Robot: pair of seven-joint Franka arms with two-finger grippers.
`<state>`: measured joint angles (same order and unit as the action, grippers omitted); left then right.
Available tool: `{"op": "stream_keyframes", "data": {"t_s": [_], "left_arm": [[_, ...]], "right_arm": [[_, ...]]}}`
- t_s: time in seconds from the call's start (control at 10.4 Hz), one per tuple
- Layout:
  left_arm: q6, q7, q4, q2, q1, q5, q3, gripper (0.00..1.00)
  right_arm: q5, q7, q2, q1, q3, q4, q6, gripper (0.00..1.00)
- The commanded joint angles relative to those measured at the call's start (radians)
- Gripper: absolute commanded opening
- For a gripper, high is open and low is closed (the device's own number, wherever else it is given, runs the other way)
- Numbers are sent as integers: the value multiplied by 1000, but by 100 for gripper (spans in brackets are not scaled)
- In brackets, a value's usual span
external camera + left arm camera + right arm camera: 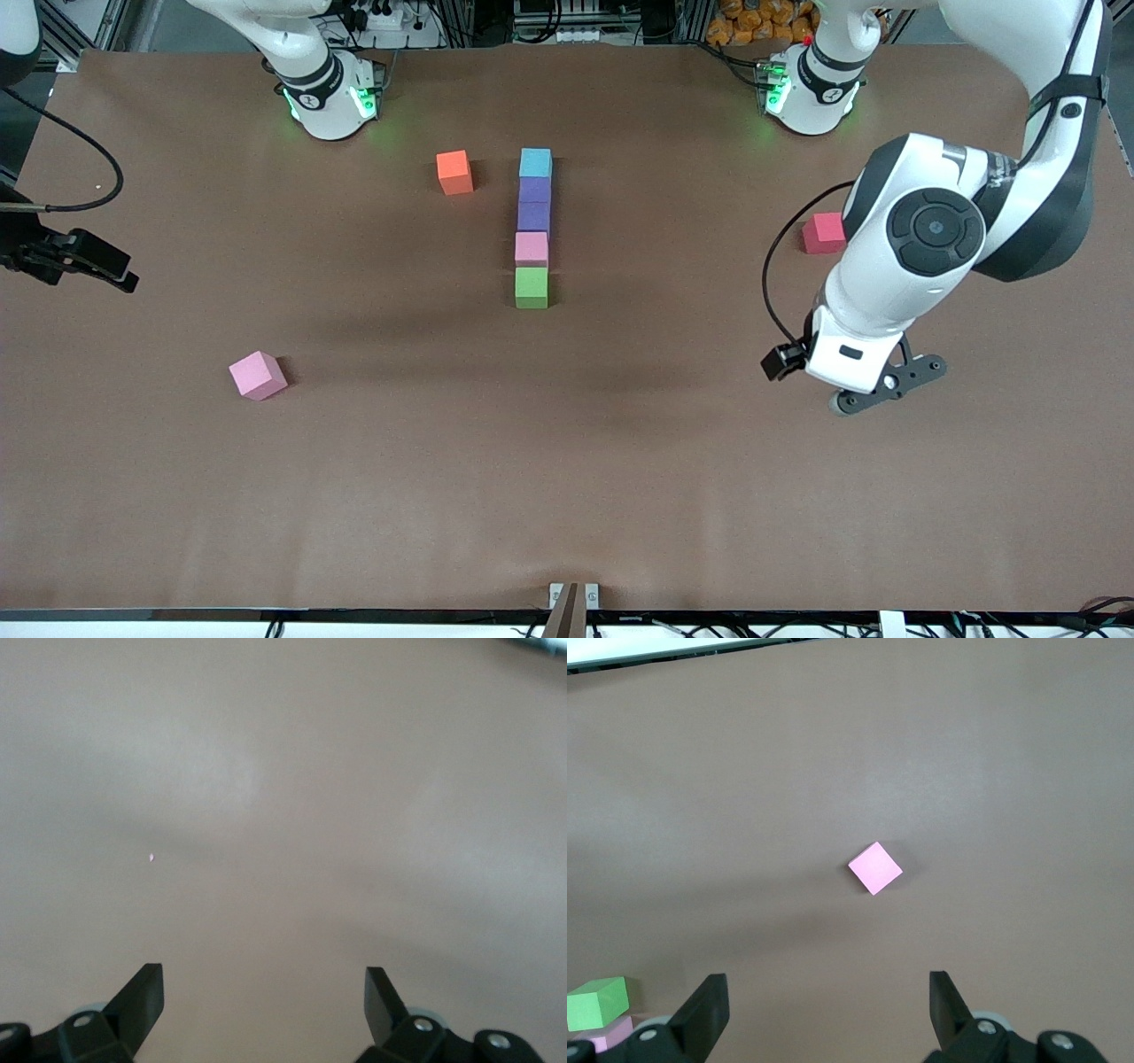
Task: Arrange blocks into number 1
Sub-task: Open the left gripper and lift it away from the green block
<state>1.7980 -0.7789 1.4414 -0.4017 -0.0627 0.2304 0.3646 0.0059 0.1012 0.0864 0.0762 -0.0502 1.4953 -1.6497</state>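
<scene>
**A:** Front view shows a column (533, 234) already laid down mid-table: light blue block (535, 162) at the end closest to the robot bases, then two purple ones (534, 204), a pink (532, 248), and green (532, 286) at the end nearest the camera. All touching, pretty straight. So the stem of the 1 looks done to me.

**B:** Agreed, and the leftovers? I see an orange block (454, 171) beside the column's light blue end, toward the right arm's end of the table, apart from it. A loose pink block (257, 375) sits well away from the column, nearer the camera than the green end, same side as the orange. A red block (824, 232) is off toward the left arm's end, level with the column's pink.

**A:** My guess is we're between picks. Orange probably becomes the flag of the 1, so it needs nudging in closer to the light blue.

**B:** Grippers? Left gripper (264, 988) hangs over bare table toward the left arm's end, well clear of the column, fingers spread, nothing in them. Right gripper (829, 992) is also spread and empty, up over the table with the loose pink block ahead of it and the column's green end at its edge.

**A:** Blocks look like matte little cubes, equal size. The loose pink sits rotated, so the wrist would need to turn to square up.
</scene>
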Motion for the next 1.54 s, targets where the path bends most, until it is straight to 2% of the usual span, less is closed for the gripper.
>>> {"op": "stream_keyframes", "data": {"t_s": [0.0,0.29,0.48,0.58,0.77,0.96,1.06,1.16,1.44], "left_arm": [[6,126,174,173,-32,-101,-94,100],[4,303,253,306,-20,-169,-166,100],[3,389,246,354,-13,-219,-223,100],[-6,473,223,360,-11,-226,-243,100],[-49,606,183,376,4,-212,-250,100],[-136,628,127,376,4,-224,-257,100],[-194,653,84,377,-2,-230,-295,100],[-248,714,56,379,0,-246,-305,100],[-298,756,24,388,3,-244,-314,100]], "right_arm": [[14,-6,6,16,-10,-24,4,100],[14,-8,9,14,-10,-36,4,100],[37,-6,9,16,-10,-39,4,100],[66,-8,9,17,-7,-40,5,100],[69,-9,9,17,-5,-40,5,100],[69,-9,9,19,-5,-40,4,100],[66,-9,9,19,-5,-40,4,100],[66,-9,9,19,-5,-40,4,100],[63,-11,10,19,-5,-40,5,100]]}}
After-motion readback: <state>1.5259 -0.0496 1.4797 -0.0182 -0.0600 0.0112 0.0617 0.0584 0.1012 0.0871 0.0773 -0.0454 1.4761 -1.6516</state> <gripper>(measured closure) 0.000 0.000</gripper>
